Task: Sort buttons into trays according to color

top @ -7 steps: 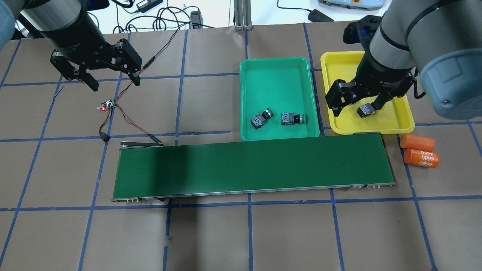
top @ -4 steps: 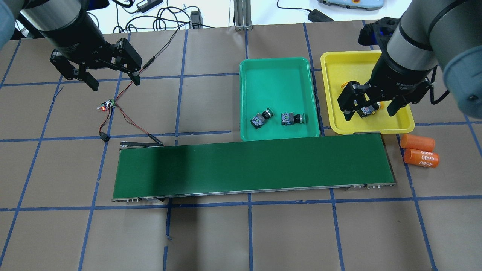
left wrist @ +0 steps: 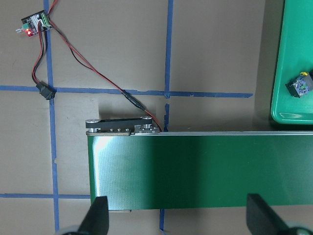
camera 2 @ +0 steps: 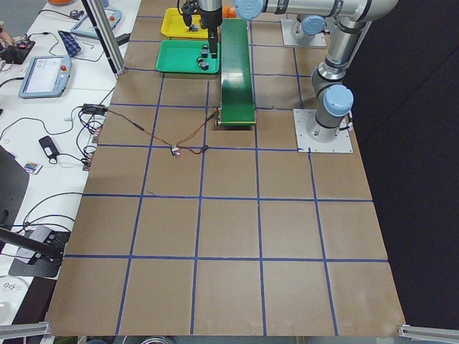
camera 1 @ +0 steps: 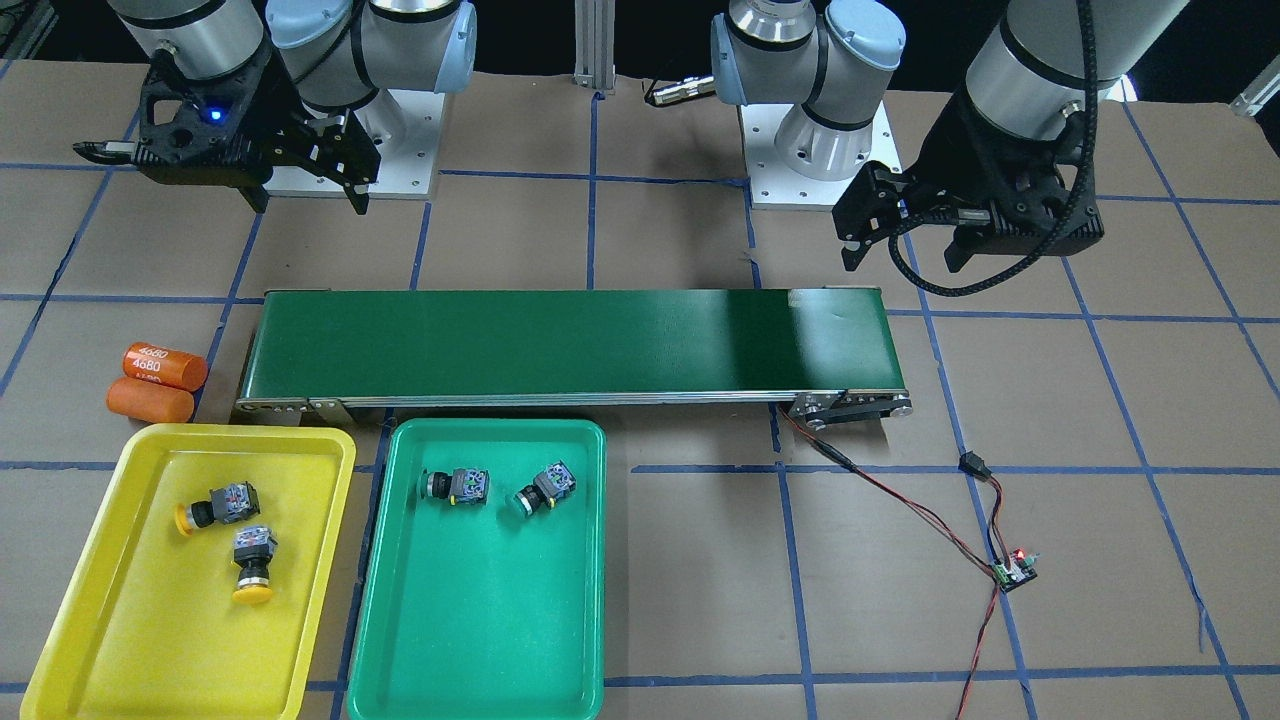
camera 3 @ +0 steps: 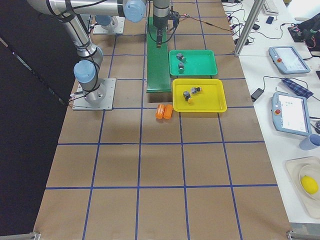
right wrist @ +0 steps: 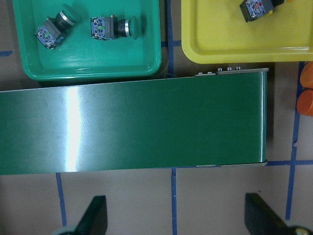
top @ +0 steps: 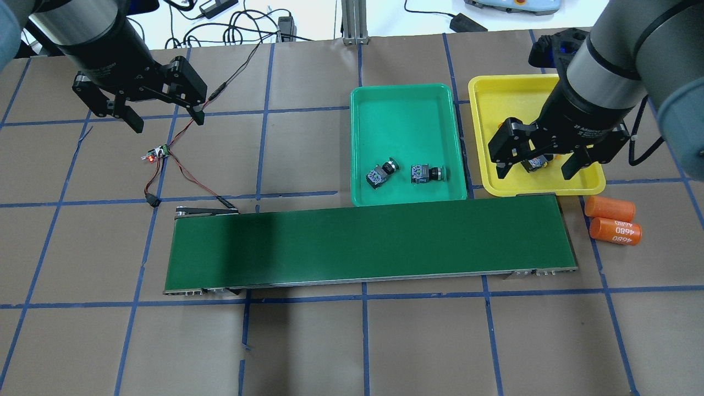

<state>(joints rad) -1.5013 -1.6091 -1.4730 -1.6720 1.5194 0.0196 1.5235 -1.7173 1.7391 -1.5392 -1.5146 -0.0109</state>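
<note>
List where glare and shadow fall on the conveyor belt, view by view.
Right wrist view: a bright vertical glare streak crosses the conveyor belt toward the view's left. Left wrist view: a softer sheen near the belt's end. Overhead view: a dark shadow covers the belt's left portion. Front-facing view: a shadow band sits toward its right end.

Brown-papered table (top: pixel 308 341) gridded with blue tape (top: pixel 364 341), white bench (camera 3: pixel 282 150) with cables (camera 3: pixel 265 82) and teach pendants (camera 3: pixel 284 59) alongside.
</note>
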